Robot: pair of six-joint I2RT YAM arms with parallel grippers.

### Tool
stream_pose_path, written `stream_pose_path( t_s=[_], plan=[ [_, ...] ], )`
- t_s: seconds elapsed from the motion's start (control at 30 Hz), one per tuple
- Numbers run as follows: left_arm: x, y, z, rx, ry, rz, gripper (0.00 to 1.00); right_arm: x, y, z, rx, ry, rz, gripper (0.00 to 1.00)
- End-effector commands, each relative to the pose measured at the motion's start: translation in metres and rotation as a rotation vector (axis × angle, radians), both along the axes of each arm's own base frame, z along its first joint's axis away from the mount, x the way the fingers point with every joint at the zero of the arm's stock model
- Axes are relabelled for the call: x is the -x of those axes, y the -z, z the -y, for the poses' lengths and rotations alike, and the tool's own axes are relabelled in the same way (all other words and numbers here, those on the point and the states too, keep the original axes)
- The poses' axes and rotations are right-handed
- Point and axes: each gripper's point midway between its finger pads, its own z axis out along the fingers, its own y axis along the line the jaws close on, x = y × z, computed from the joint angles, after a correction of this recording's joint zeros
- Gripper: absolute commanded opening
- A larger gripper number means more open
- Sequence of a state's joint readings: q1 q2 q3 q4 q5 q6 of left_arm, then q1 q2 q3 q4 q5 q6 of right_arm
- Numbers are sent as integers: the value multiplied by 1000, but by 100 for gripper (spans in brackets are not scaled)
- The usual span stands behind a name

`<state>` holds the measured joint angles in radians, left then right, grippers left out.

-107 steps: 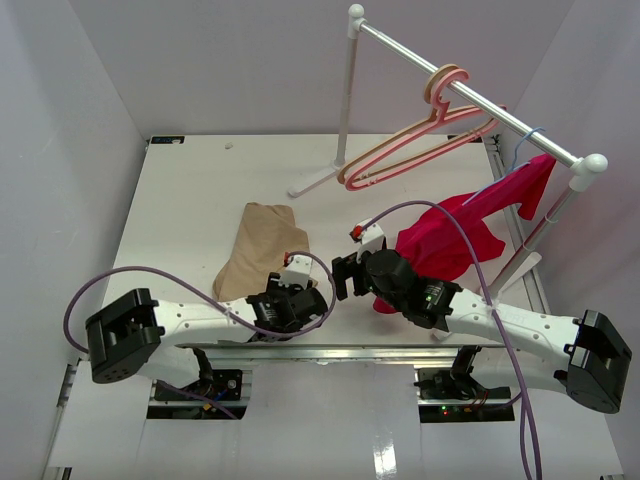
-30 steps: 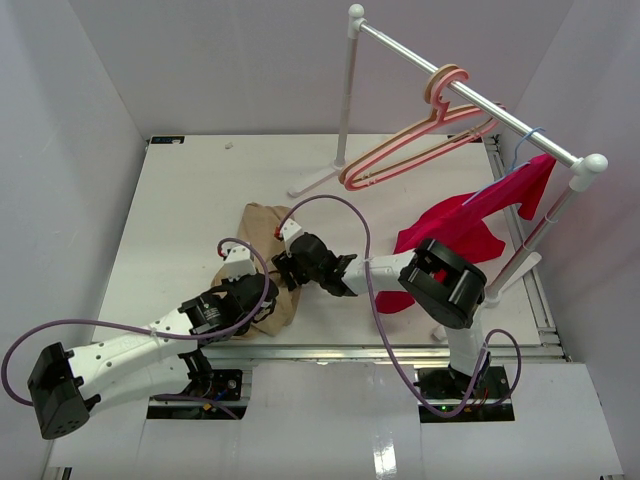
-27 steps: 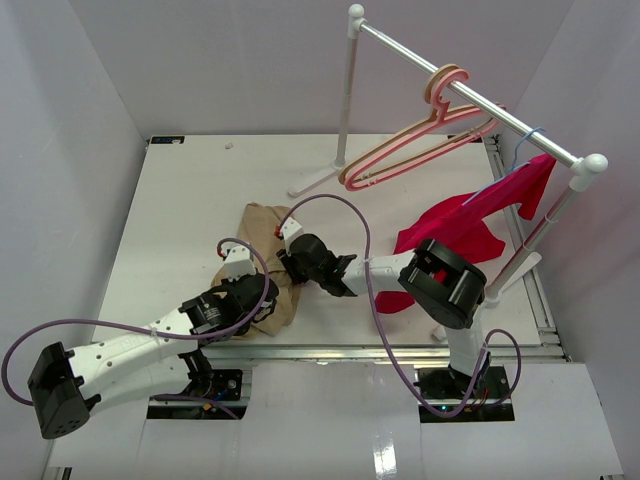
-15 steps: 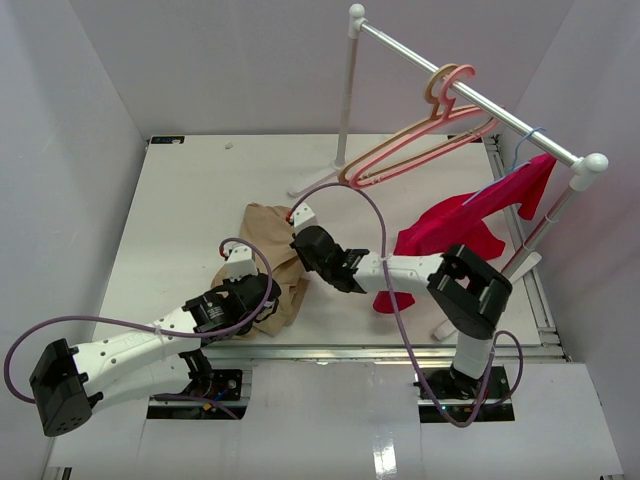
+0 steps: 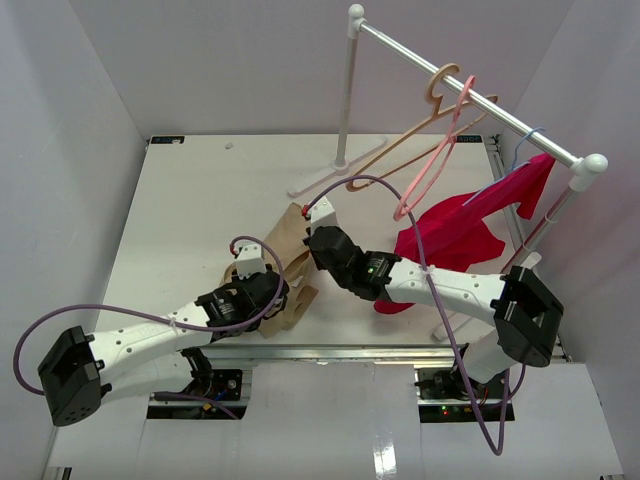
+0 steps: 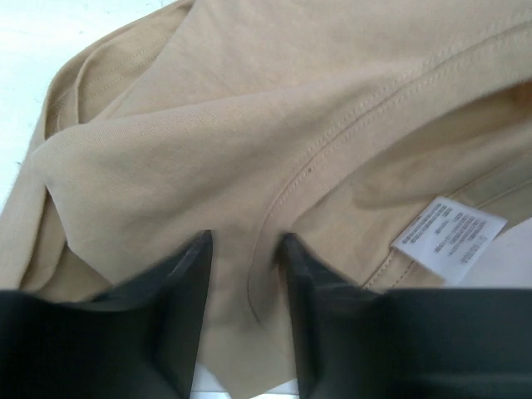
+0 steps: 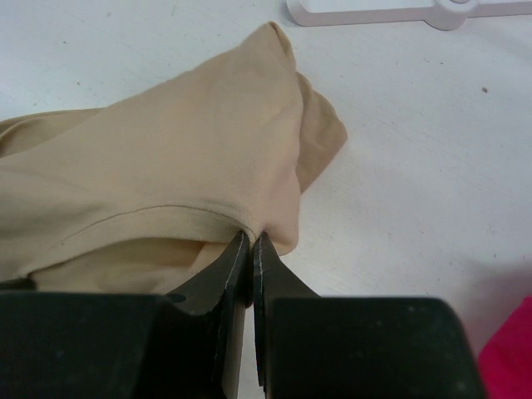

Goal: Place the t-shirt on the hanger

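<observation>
The tan t-shirt [image 5: 287, 240] lies bunched on the white table [image 5: 180, 210], near the front and in the middle. My right gripper [image 5: 312, 250] is shut on the shirt's folded hem [image 7: 249, 226], pinching the cloth at its fingertips. My left gripper [image 6: 247, 249] stands open over the neckline seam [image 6: 332, 158], with cloth lying loose between its fingers. A white label [image 6: 449, 234] shows inside the collar. The pink hanger [image 5: 430, 172] hangs tilted on the rail [image 5: 500, 110], away from both grippers.
A peach-tan hanger [image 5: 400, 148] hangs beside the pink one. A magenta garment [image 5: 450, 235] hangs on a blue hanger [image 5: 525, 140] at the right end of the rack. The rack's white foot [image 5: 318, 180] stands behind the shirt.
My right gripper has shut on the shirt's hem and its arm has moved in to the left. My left gripper has narrowed over the cloth. Both hangers have swung on the rail.
</observation>
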<state>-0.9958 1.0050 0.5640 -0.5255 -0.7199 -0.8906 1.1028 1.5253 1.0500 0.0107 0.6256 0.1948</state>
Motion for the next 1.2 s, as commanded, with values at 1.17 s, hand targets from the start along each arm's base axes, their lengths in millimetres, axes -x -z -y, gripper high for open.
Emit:
stream_pose_path(
  t_s=[1.17],
  plan=[
    [-9,-22,-11,-102,-71,10,43,12,-41,5,-69,21,42,8]
  ],
)
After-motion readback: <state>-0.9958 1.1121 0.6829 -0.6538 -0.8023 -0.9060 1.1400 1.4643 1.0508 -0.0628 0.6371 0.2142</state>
